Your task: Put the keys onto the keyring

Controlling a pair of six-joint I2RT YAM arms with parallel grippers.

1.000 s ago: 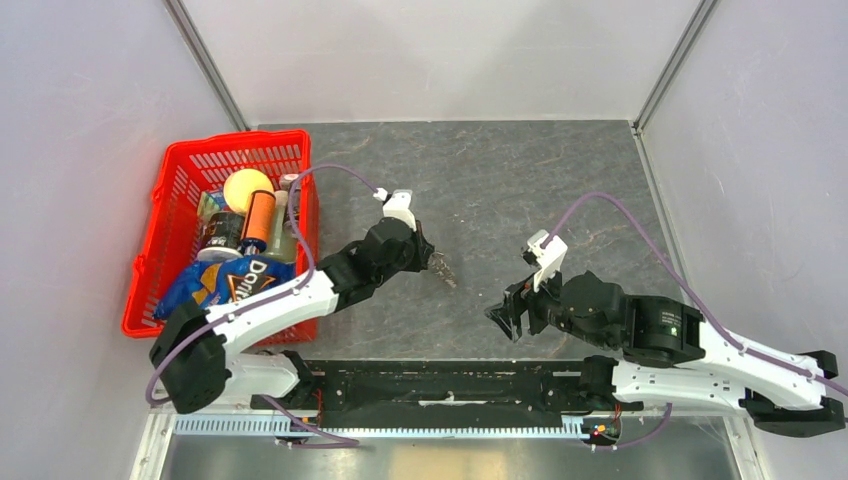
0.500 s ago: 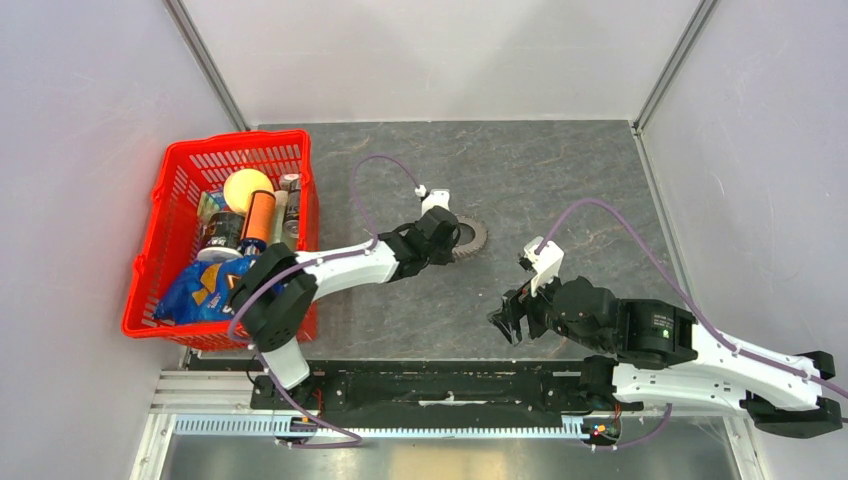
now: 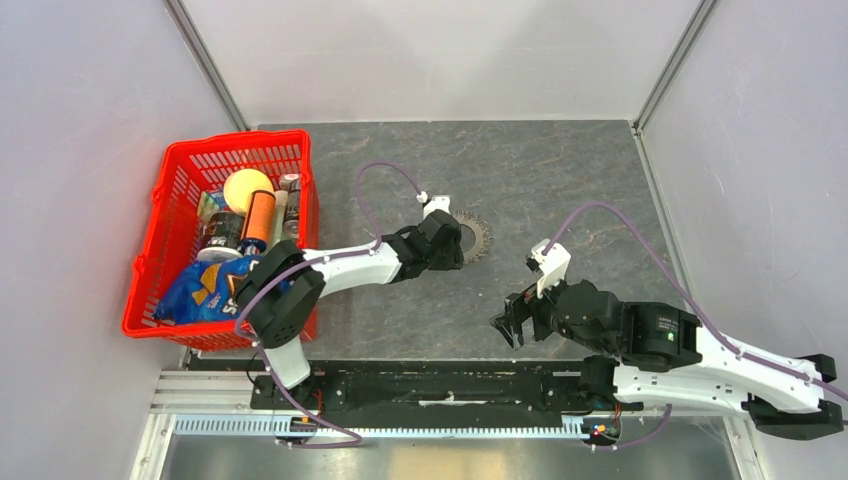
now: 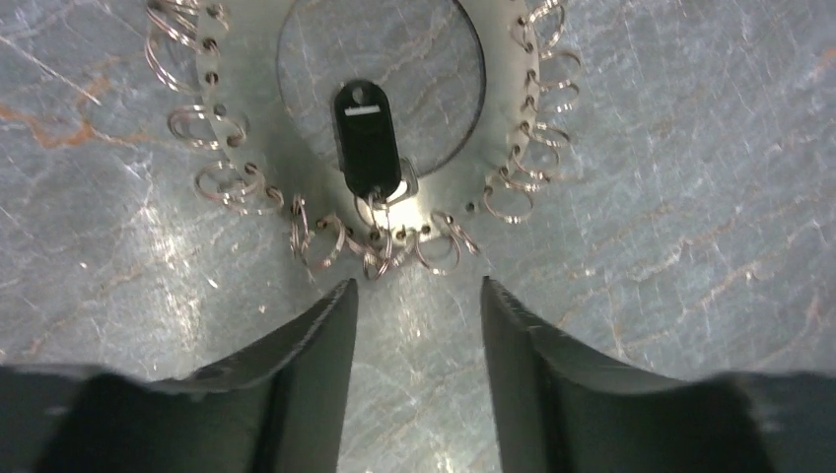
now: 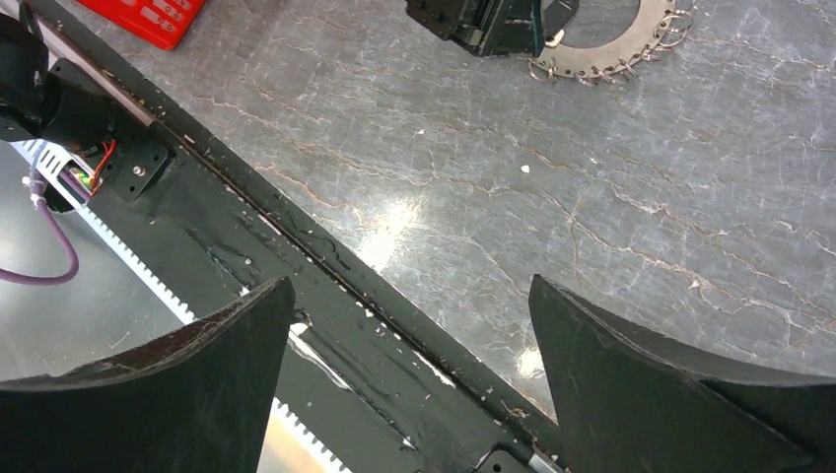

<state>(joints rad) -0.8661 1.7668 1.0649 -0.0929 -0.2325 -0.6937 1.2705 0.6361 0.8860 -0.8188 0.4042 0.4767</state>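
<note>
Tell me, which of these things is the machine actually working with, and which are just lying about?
For the job: the black-headed key, lying across the inner edge of the keyring; the left tool, open just beside them.

Just lying about: the red basket with its chip bag, yellow ball and orange cylinder.

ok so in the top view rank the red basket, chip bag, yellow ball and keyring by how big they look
1. red basket
2. chip bag
3. yellow ball and keyring: they look about alike, and the left gripper covers part of the keyring, so these two stay unranked.
</note>
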